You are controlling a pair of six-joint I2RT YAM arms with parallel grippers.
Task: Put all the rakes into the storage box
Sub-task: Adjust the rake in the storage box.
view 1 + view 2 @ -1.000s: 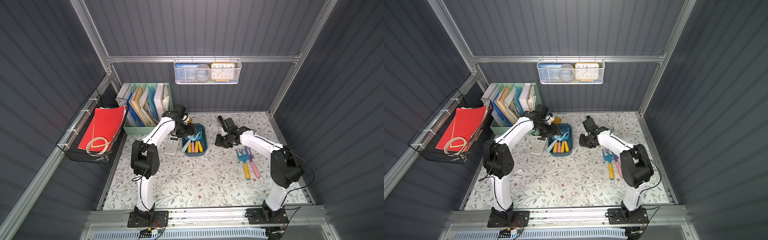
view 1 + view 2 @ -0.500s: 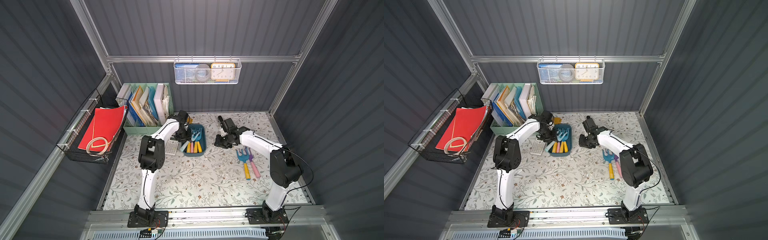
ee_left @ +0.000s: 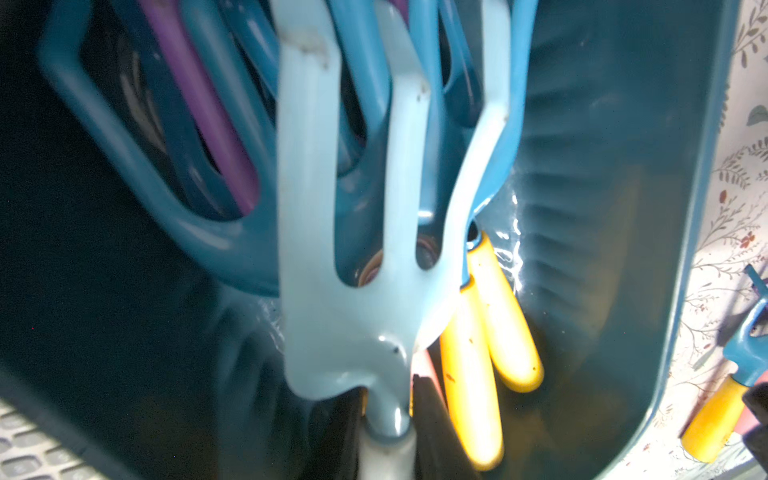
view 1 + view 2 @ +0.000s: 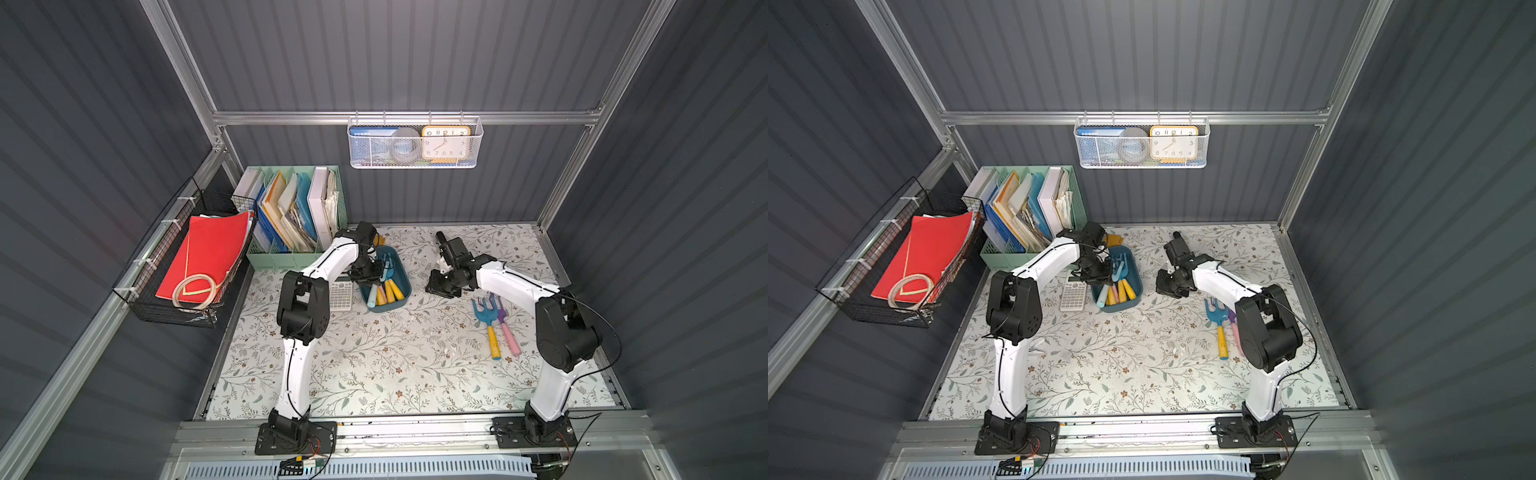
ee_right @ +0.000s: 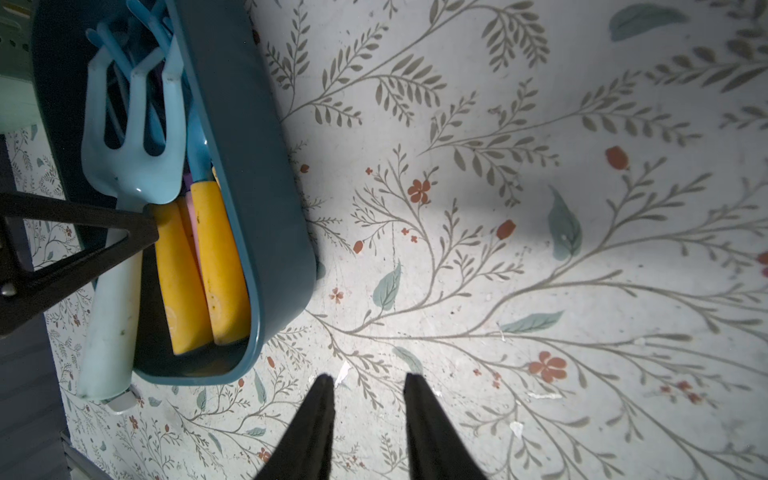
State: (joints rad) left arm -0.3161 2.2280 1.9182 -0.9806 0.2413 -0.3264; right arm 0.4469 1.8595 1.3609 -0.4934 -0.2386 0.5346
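- Over on the worktop [image 4: 395, 365], a blue rake [image 4: 484, 313] and a purple rake [image 4: 509, 338] lie near the right arm, well apart from the box, so calling this done looks premature imo.
- The storage box [image 4: 404, 282] looks light and it's crowded. A sideways tug probably shoves it into the calculator [image 4: 340, 295] just beside it.
- Left tool [image 4: 371, 270] sits narrow around the neck of the pale-blue rake [image 5: 133, 174]. Can't tell if it's actually clamping. Lifting now might drag it out.
- Right tool [image 5: 368, 382] hangs over bare worktop, slightly parted, empty.
- The pale-blue rake lies on top of the pile with its handle end riding over the rim, so it could tip out.
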